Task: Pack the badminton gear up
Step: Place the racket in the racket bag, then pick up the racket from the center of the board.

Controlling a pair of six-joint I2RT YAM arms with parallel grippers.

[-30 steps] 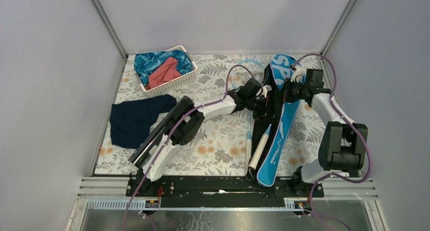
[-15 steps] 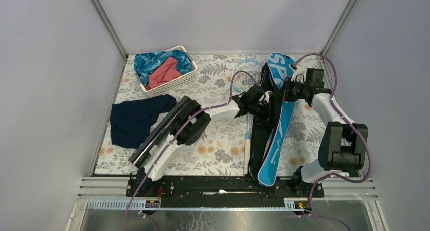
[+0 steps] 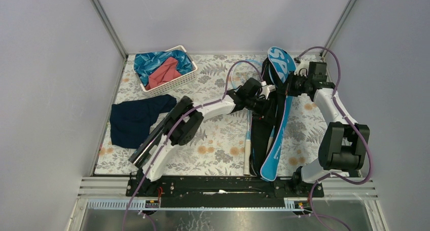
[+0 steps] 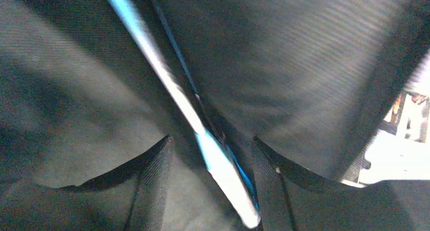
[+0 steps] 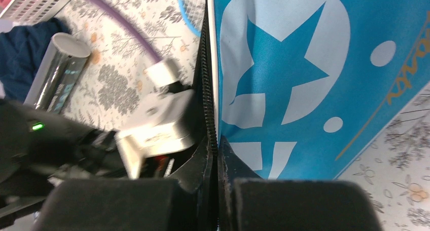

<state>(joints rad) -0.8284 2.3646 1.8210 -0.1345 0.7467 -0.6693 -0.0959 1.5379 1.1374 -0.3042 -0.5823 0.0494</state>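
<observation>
So the blue bag [image 3: 278, 140] lies along the right side of the table, running from about 1 o'clock down to 5 o'clock in the top view, with its black inside gaping along the left edge. The right claw [image 3: 290, 85] is clamped tight on the bag's zippered edge up near the 1 o'clock end. Its wrist view shows both pads pressed together with the zipper strip pinched between them. The left claw [image 3: 263, 98] is poked into the opening from the 9 o'clock side. Its own camera sees just dark fabric and a blurry light-blue-and-white racket shaft [image 4: 172, 89] running between the fingers [image 4: 152, 190], which stand apart and aren't squeezing it, so that claw is spread. Another racket [image 3: 247, 162] lies on the table just left of the bag, white handle pointing to 6 o'clock. The black tube [image 3: 152, 137] sits at 8 o'clock under the left arm, the navy cloth [image 3: 134, 120] at 9 and the white basket [image 3: 175, 83] at 11.
</observation>
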